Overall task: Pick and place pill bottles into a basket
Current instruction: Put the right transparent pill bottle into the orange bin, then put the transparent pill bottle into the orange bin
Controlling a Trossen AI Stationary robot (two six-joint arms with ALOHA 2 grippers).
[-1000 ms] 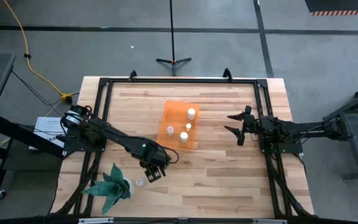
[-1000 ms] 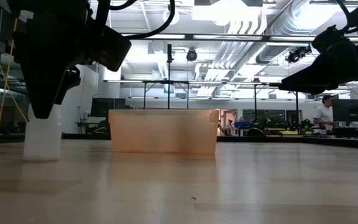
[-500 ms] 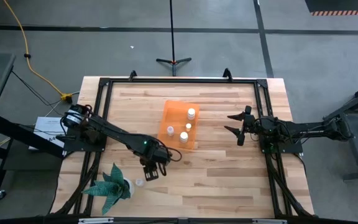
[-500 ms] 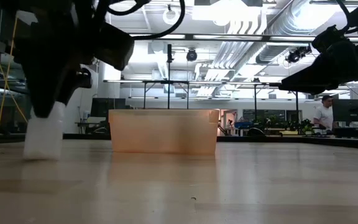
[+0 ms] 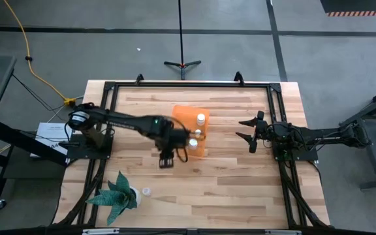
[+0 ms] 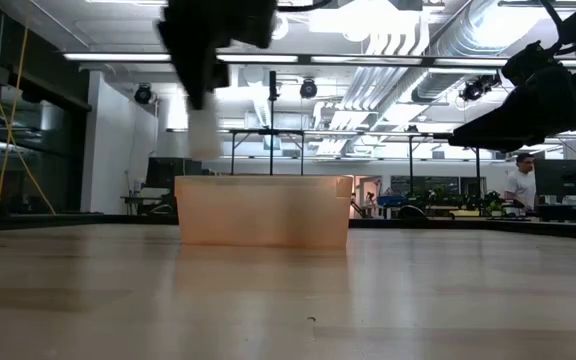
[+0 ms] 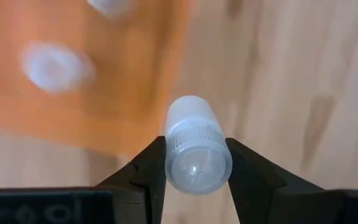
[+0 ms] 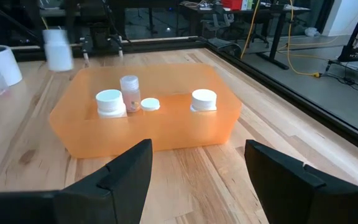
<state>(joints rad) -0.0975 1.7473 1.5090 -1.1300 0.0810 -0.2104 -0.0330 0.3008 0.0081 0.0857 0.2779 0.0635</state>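
Note:
My left gripper (image 5: 167, 158) is shut on a small white pill bottle (image 7: 194, 143) and hangs in the air by the near left corner of the translucent orange basket (image 5: 181, 121). The low view shows the bottle (image 6: 205, 135) above the basket's wall (image 6: 263, 212). Four bottles (image 5: 201, 119) stand in the basket, also seen in the right wrist view (image 8: 109, 102). One more bottle (image 5: 147, 191) stands on the table by the plant. My right gripper (image 5: 250, 134) is open and empty to the right of the basket. My left gripper pinches the bottle's ribbed cap end (image 7: 197, 142) between its two fingers (image 7: 151, 168), one on each side. The fingers come from above, pointing down. The bottle hangs upright below them, lifted clear of the table.
A green spiky plant (image 5: 116, 194) in a white pot stands at the near left corner. A black frame (image 5: 188, 85) runs around the table. Bare wood lies between the basket and my right gripper. A person (image 6: 518, 185) stands far off in the room.
My left gripper has lifted the pill bottle off the table near the plant. It has carried the bottle up and toward the far edge and the right, to the basket's near left corner. The bottle stays upright below the fingers.

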